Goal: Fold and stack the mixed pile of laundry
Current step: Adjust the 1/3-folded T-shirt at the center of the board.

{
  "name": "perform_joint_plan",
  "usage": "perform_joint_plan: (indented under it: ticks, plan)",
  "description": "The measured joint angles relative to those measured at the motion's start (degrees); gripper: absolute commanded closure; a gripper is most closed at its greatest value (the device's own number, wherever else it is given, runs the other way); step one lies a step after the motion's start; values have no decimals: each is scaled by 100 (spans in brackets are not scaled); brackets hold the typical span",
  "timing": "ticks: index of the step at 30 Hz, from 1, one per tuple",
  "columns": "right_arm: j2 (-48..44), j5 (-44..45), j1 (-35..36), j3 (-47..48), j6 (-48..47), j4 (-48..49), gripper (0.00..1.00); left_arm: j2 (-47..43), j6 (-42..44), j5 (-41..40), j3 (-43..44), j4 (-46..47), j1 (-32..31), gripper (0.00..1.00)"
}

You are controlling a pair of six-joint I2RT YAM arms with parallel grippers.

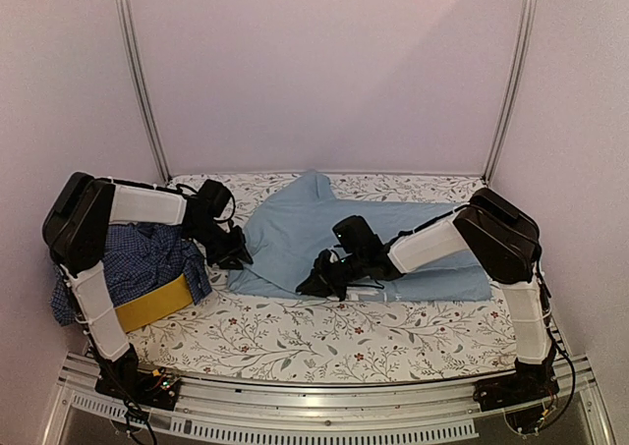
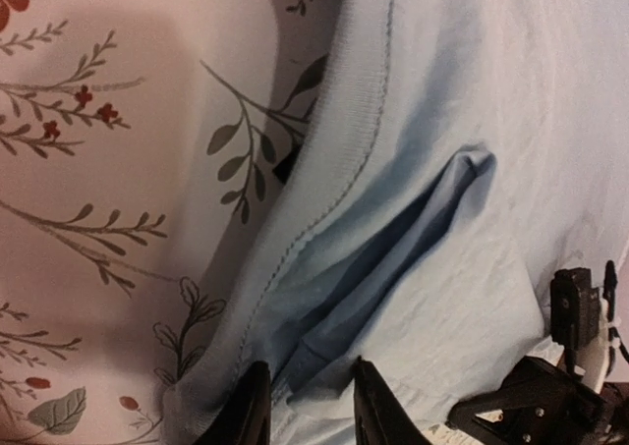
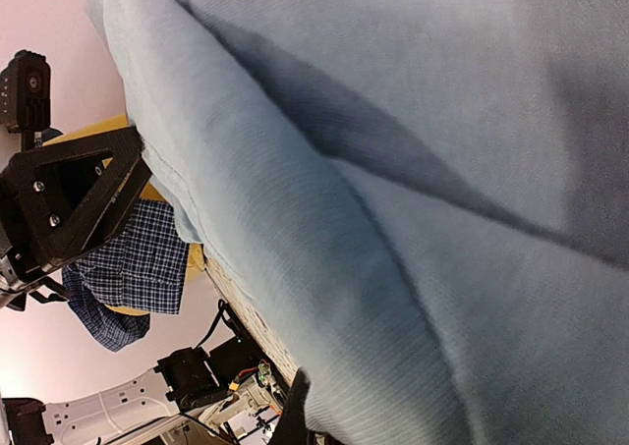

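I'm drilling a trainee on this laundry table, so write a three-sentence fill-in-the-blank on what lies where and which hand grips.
1. The T-shirt spread on the flowered table cover is light ____.
2. The basket under the checked shirt is ____ in colour.
3. The hand shut on the T-shirt's near edge is the robot's ____ one.
Missing words: blue; yellow; right.

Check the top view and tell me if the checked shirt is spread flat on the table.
No, the checked shirt lies bunched up over the yellow basket at the far left.
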Motion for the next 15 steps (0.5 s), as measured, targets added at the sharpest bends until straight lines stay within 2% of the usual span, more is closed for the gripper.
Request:
perform_joint_plan:
  ticks: [6,9,15]
  plan:
    - [0,0,0,0,-2,0,100,7,13,-31,35,-42,-22,85]
    - [0,0,0,4,-9,2,100,7,48,-92,195,-179,-26,100]
    - [0,7,-11,26,-39,17,100,7,129,-155,472,-267,-33,100]
